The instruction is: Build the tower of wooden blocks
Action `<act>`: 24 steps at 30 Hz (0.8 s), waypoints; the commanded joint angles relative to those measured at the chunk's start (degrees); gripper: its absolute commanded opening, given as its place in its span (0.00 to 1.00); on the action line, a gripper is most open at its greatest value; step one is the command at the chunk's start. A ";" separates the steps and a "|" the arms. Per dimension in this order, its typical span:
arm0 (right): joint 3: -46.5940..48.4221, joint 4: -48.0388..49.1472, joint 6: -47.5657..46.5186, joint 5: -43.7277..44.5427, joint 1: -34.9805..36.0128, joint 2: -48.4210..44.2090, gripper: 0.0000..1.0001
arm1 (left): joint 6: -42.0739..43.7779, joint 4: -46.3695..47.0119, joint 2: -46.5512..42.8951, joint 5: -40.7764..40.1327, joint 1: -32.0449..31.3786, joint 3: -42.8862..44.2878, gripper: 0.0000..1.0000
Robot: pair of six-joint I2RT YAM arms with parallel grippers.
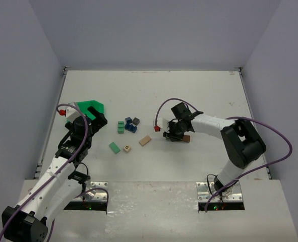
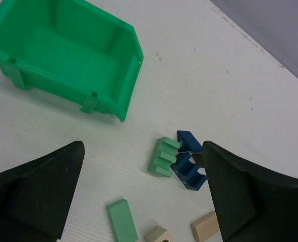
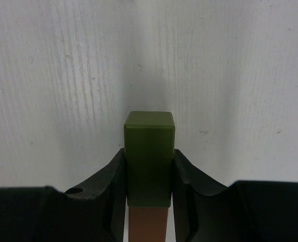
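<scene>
The right gripper (image 3: 150, 161): closed tight on a small olive-green wooden block (image 3: 149, 141). A brown wooden piece (image 3: 146, 224) touches that block's near end. I cannot tell if the two are stacked or only pushed together.
The left gripper (image 2: 142, 146): wide apart and holding nothing. It hangs over the table just beside the green plastic bin (image 2: 58, 75) on the left.
Where the wood block tower is: not built yet, I think. Its pieces lie loose in the middle of the table, between the two arms.
Loose pieces: a green comb-shaped block (image 2: 163, 156), blue notched blocks (image 2: 189, 174) right beside it, a flat mint-green block (image 2: 122, 221), a little tan cube (image 2: 157, 234) and a tan bar (image 2: 205, 227).
What could go wrong, slipping: the olive-green block could slip or twist, because only the finger ends pinch it.
What could go wrong, tipping: if it is set down crooked, it could fall over when let go. The brown piece could slide away if it gets pushed.
What could go wrong, bumping: the loose pieces lie near each other, so reaching for one could knock the others.
The white table (image 1: 199, 91): flat and painted, with faint lines and small marks. It looks smooth, so blocks may slide on it.
The room: plain pale grey walls (image 1: 149, 30) stand on the left, far and right sides.
</scene>
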 commanded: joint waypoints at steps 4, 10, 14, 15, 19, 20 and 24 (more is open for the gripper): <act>-1.69 1.30 -0.94 0.04 0.06 -1.47 0.22 | 1.05 2.76 -0.59 0.28 -0.71 -0.43 1.00; -1.87 2.17 -0.40 0.49 0.06 -1.39 0.24 | 1.06 2.84 -0.50 0.46 -0.64 -0.43 1.00; -1.70 2.17 -0.15 0.85 -0.02 -1.21 0.26 | 1.22 2.84 -0.61 0.46 -0.71 -0.43 1.00; -1.71 2.17 -0.17 0.93 -0.03 -1.21 0.27 | 1.22 2.83 -0.70 0.44 -0.71 -0.43 1.00; -1.88 2.31 -0.19 1.32 0.06 -1.35 0.31 | 1.27 2.80 -0.77 0.15 -0.71 -0.56 1.00; -1.96 2.49 -0.15 1.47 0.06 -1.41 0.31 | 1.28 2.78 -0.77 0.13 -0.71 -0.58 1.00; -2.22 2.70 -0.16 1.71 -0.02 -1.65 0.32 | 1.22 2.76 -0.85 0.28 -0.71 -0.51 1.00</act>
